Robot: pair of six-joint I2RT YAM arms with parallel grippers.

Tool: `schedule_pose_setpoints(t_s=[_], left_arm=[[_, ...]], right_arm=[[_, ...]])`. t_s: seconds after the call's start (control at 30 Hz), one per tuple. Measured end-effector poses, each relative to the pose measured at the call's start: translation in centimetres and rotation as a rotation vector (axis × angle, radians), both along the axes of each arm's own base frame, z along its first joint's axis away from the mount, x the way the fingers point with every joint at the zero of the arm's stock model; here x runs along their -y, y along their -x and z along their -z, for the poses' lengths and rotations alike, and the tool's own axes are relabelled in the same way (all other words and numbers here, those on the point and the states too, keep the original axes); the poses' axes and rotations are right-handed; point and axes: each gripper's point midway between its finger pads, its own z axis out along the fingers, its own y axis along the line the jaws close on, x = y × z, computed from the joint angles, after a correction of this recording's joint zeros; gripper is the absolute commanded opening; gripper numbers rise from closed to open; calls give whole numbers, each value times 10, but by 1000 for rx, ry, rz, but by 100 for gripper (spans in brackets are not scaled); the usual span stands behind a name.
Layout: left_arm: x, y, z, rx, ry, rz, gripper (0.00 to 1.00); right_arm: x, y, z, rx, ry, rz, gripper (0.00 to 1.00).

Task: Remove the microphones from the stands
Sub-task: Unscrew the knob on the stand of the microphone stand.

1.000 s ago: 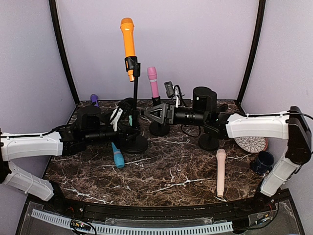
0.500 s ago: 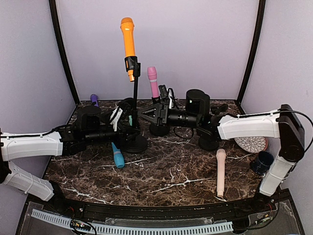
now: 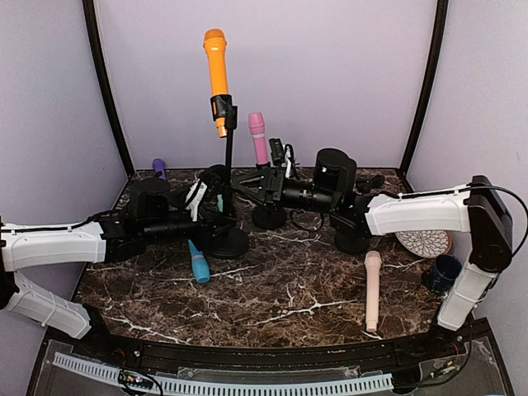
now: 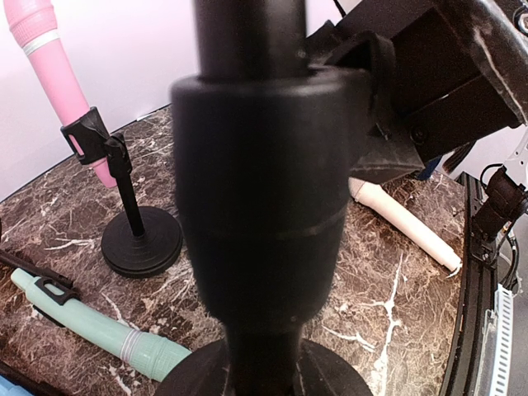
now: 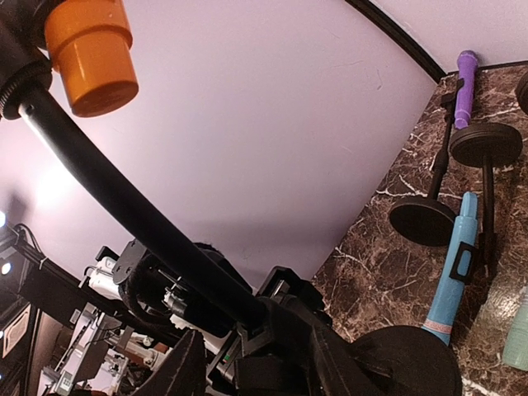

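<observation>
Six microphones on the worktop: orange (image 3: 216,70), pink (image 3: 258,136), purple (image 3: 159,169), blue (image 3: 198,262), mint (image 4: 99,330), cream (image 3: 373,289). At least three round stand bases (image 3: 268,219). One cup (image 3: 445,272), one patterned disc (image 3: 423,242).

Orange microphone (image 3: 216,70) stands nearly upright, clipped atop the black stand (image 3: 224,242)

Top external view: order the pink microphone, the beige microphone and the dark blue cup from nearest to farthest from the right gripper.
From the right gripper:
1. Pink microphone, upright in its stand just behind the gripper.
2. Beige microphone, lying flat, near right.
3. Dark blue cup, at the right edge.
</observation>
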Motion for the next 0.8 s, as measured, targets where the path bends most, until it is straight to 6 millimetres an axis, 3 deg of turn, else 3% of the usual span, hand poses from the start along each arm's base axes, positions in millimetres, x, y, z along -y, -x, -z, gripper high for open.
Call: schedule_pose_setpoints(t_s=[0.53, 0.8], left_arm=[[0, 1, -2, 5, 4, 1, 0], [-1, 1, -2, 4, 4, -1, 0]], right_arm=[[1, -5, 1, -29, 2, 32, 36], [0, -5, 1, -30, -1, 36, 26]])
